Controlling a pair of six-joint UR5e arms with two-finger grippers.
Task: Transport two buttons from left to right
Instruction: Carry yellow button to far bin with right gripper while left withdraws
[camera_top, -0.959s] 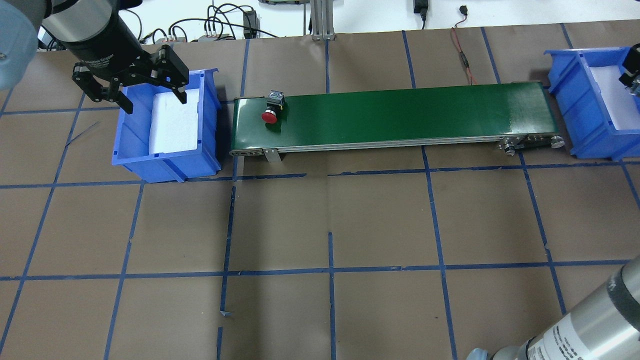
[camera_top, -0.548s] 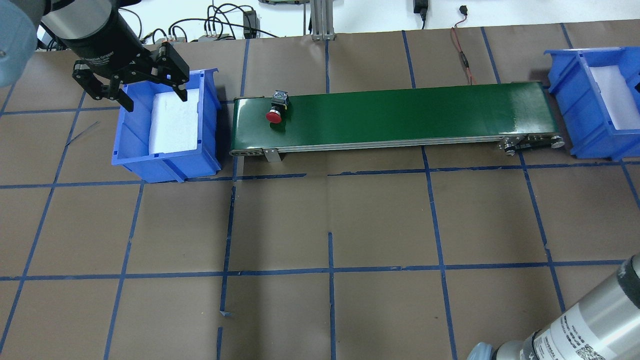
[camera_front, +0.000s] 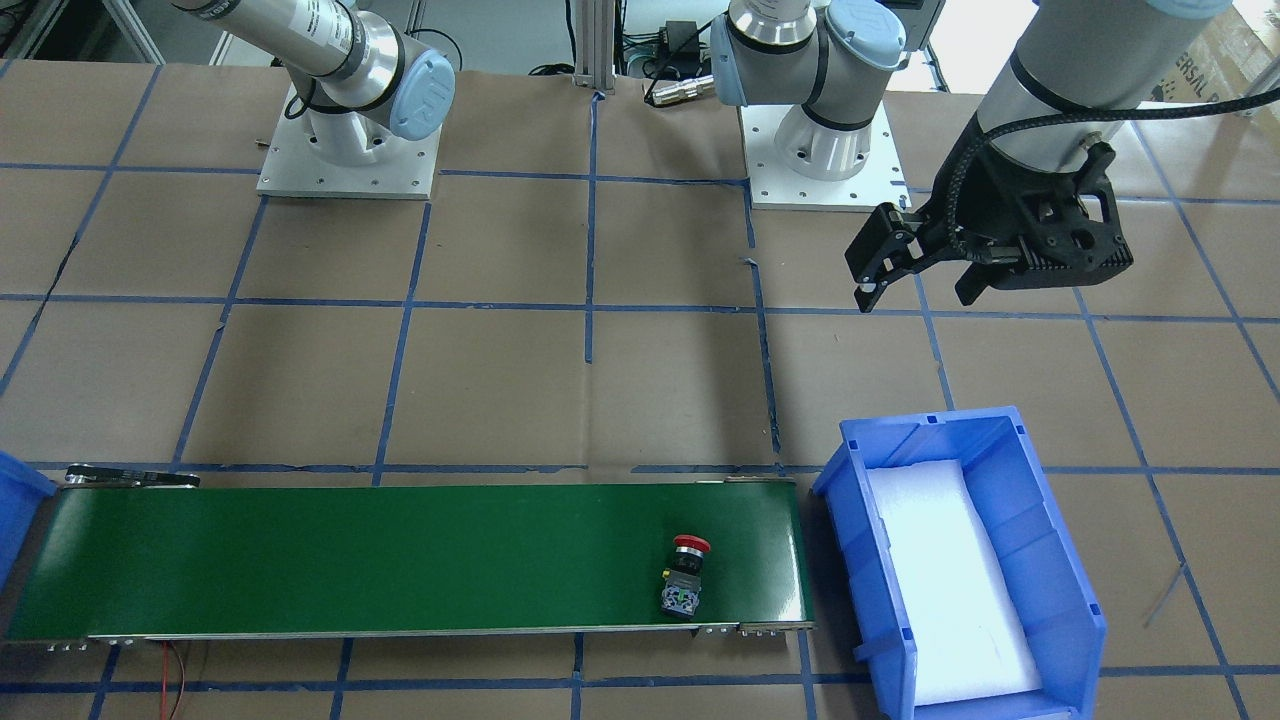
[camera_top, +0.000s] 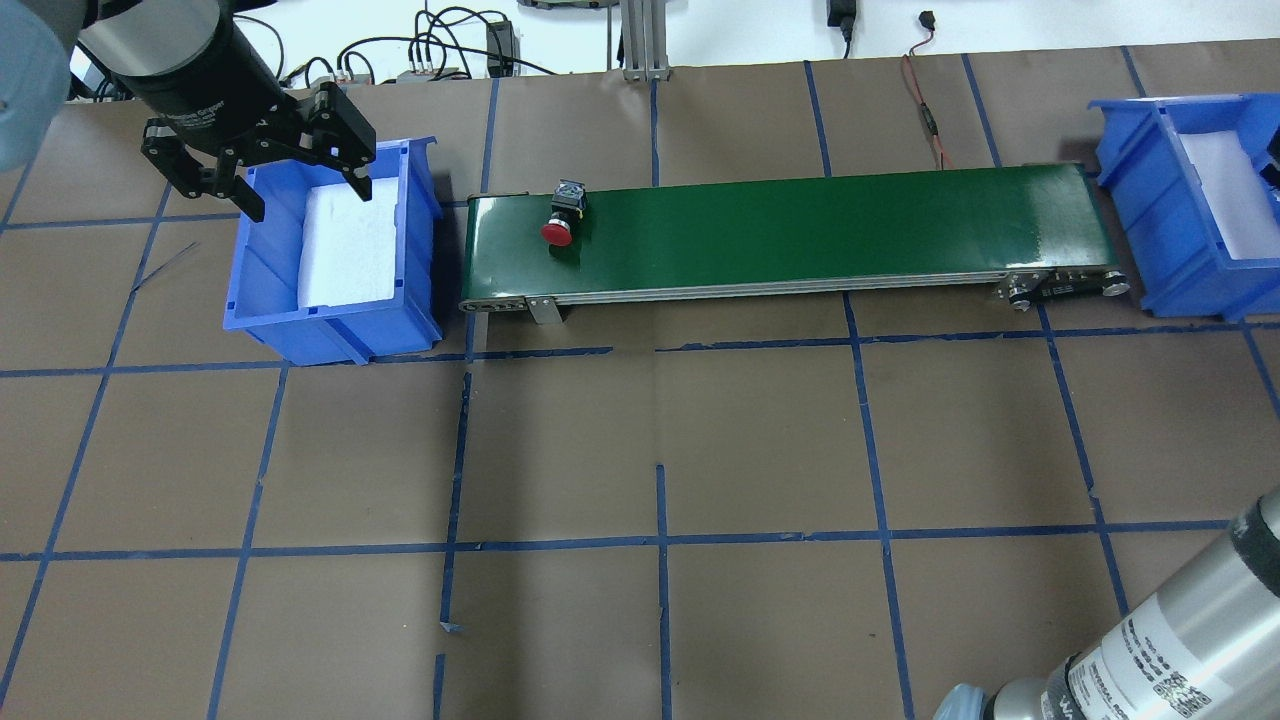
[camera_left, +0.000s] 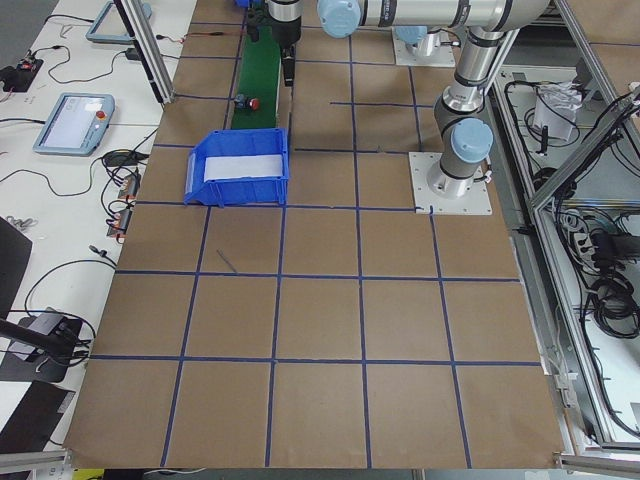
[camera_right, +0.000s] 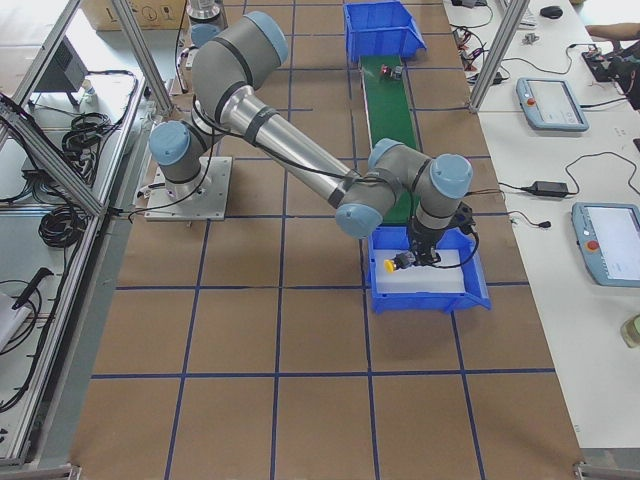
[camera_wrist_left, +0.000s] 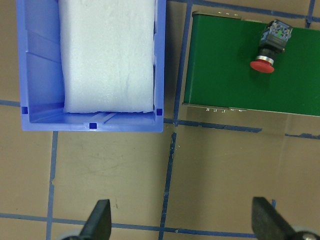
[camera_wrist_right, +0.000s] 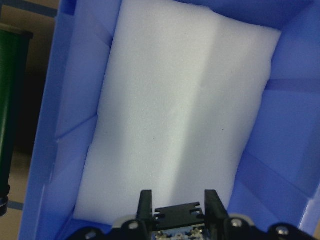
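While left pincer (camera_top: 310, 202) gapes above brown table (camera_top: 760, 440) (blue-taped), right pincer (camera_wrist_right: 178, 197) grips yellow button (camera_right: 389, 265).

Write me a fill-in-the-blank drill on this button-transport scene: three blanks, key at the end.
The red button lies on the ____ conveyor belt.
The left gripper, near the left blue bin, is ____ and holds nothing.
The right gripper holds the yellow button over the right blue bin and its ____ foam liner.
Missing words: green; open; white.
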